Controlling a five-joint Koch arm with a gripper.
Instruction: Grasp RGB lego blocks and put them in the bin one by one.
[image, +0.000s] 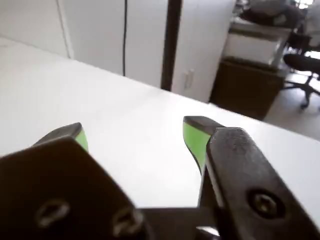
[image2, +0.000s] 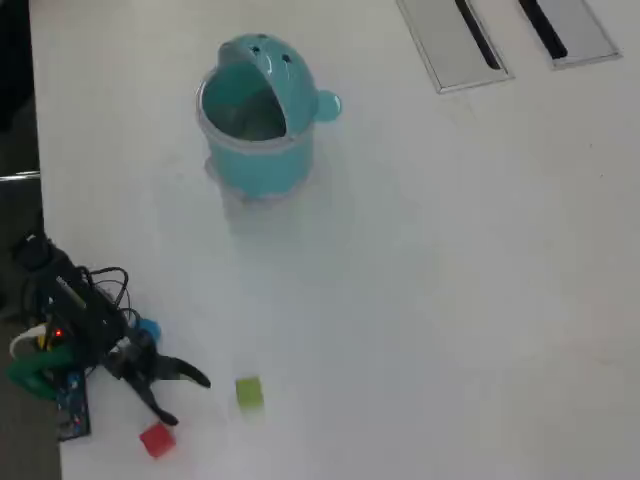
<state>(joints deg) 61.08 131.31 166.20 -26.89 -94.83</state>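
Teal plastic makes up the bin, which we see from overhead as a round tub with a clear rim, a domed lid tipped back and marked with dark dots, and a round knob on its right side. It stands toward the far edge of the white tabletop, left of centre.

Starting at the left in the overhead view, the arm crouches low by the near left corner, its cabled base at the tabletop's left edge and its links folded close to the surface. The end effector points to the right, and its two dark fingers are spread apart with nothing between them; the wrist view confirms this, showing green-padded tips wide apart over bare tabletop.

We find the red block just below the end effector, near the near edge. The yellow-green block lies just to the right of the fingertips, apart from them. Both are small cubes, well apart from the bin. We cannot make out a blue block clearly.

Two grey slotted panels sit flush at the far right.
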